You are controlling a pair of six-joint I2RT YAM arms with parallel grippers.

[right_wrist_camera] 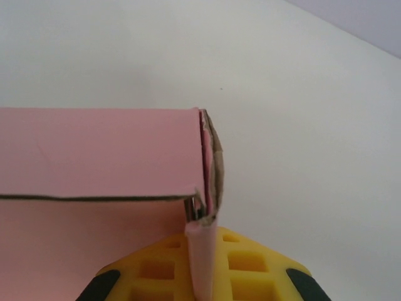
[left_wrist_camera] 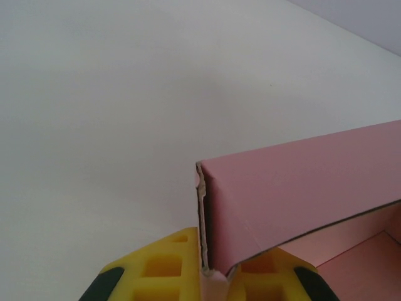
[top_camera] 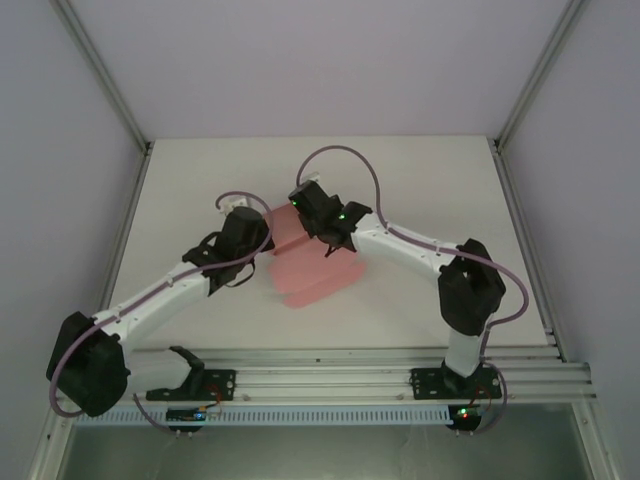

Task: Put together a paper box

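The left hand (left_wrist_camera: 212, 276) is pressed together on the paper box (left_wrist_camera: 301, 188), pinching its upright left end edge. The box lies in the middle of the counter (top_camera: 430, 180), its long wall raised. The right hand (right_wrist_camera: 202, 251) pinches the right end flap. Bare counter spreads from 12 to 3 o'clock of the box.

The left arm (top_camera: 160, 290) and right arm (top_camera: 410, 245) have white tubular links between bulky black joints. Mauve cables (top_camera: 345, 152) loop along them, and a green light (top_camera: 341, 214) glows on the right wrist. The left claw (left_wrist_camera: 212, 276) and right claw (right_wrist_camera: 202, 263) have yellow fingers (left_wrist_camera: 164, 268) with square recesses and black edging.
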